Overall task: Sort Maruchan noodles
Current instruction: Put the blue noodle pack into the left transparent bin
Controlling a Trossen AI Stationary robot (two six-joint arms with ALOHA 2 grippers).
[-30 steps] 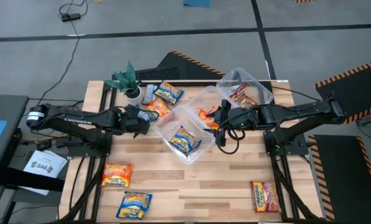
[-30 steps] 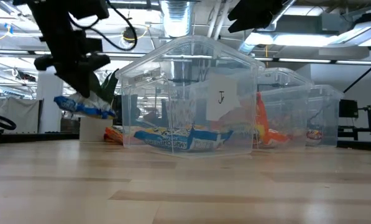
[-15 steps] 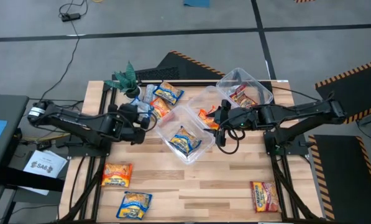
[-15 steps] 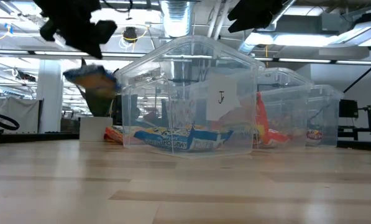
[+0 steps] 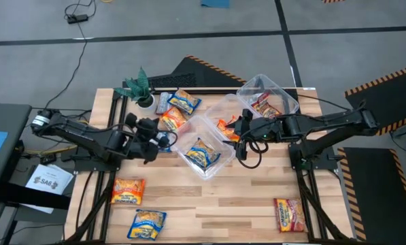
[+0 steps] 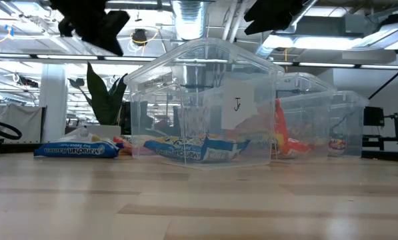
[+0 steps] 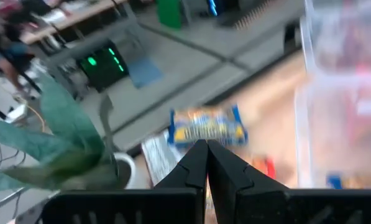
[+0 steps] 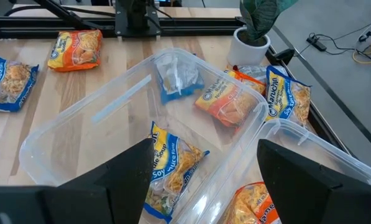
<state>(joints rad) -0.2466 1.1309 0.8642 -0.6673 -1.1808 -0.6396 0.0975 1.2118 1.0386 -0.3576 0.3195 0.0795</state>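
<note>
My left gripper (image 5: pixel 156 136) hangs shut and empty, high above the table (image 6: pixel 92 23), just left of the centre tub (image 5: pixel 203 146). A blue-and-silver Maruchan packet (image 6: pixel 75 150) lies flat on the wood below it, beside that tub (image 8: pixel 176 81). The centre tub holds a blue-and-yellow packet (image 5: pixel 203 154). My right gripper (image 5: pixel 243 129) hovers open over an orange packet (image 5: pixel 224 127) in the next tub. The far right tub (image 5: pixel 267 95) holds a red-brown packet (image 5: pixel 264 105).
Loose packets lie near the far edge beside the potted plant (image 5: pixel 140 87): blue-and-yellow (image 5: pixel 183 102), orange (image 5: pixel 172 119), silvery (image 5: pixel 163 103). Near the front edge lie an orange one (image 5: pixel 128 190), a blue-and-yellow one (image 5: pixel 147 223) and a red-brown one (image 5: pixel 289 214).
My left gripper has risen, carrying the blue-and-silver packet up beside the centre tub. The packet then came out of its hold and fell, and it now lies flat on the table left of the tub. My right arm has kept still.
</note>
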